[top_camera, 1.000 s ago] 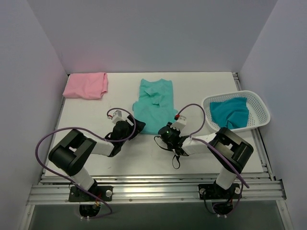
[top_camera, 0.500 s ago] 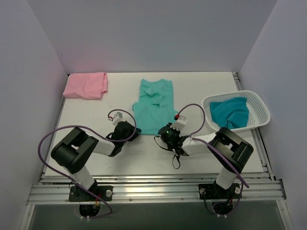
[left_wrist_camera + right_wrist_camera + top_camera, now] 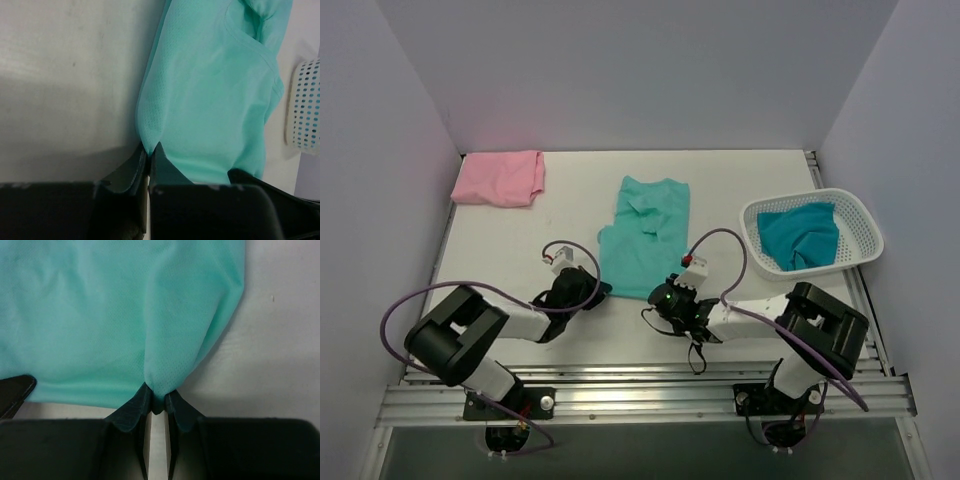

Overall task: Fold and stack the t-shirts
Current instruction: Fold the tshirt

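Fingers of the left gripper (image 3: 149,152) are pinched tight on the near-left hem corner of the mint-green t-shirt (image 3: 645,235). The right gripper (image 3: 157,401) is clenched likewise on the near-right hem corner. That shirt lies mid-table, collar toward the far edge. The pink t-shirt (image 3: 500,178) sits folded at the far-left corner. The teal t-shirt (image 3: 798,235) lies in the white basket (image 3: 860,240) by the right edge.

A mint-green tee (image 3: 645,232) lies spread in the middle of the table (image 3: 570,205). The left gripper (image 3: 597,290) and right gripper (image 3: 658,294) meet its near hem corners. A pink tee (image 3: 500,178) lies folded at the far left, and a teal tee (image 3: 798,236) sits in the white basket (image 3: 865,243) at right.
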Controlling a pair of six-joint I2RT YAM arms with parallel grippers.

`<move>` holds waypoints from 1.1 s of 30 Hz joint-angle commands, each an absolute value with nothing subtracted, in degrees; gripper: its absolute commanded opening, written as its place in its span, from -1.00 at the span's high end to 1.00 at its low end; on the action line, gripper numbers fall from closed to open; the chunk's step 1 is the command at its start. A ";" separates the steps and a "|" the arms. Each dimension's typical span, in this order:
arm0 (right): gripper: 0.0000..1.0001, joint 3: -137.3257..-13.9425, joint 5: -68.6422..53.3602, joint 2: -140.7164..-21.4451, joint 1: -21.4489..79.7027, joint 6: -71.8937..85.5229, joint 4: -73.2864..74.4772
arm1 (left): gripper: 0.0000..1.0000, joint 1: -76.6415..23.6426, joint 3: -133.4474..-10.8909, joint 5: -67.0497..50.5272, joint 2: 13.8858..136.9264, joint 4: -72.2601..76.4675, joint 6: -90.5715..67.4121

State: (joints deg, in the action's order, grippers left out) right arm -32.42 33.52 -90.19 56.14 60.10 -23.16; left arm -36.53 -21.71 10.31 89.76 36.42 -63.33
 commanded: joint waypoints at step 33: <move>1.00 -57.30 62.93 -83.67 69.09 72.08 25.58 | 0.95 -43.68 -41.57 24.17 59.67 -2.90 -51.68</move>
State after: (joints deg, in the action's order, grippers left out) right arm -54.89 57.36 -83.53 70.65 75.35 22.33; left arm -44.49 -37.10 21.52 59.31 -5.52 -54.48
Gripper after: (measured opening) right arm 0.080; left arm 0.056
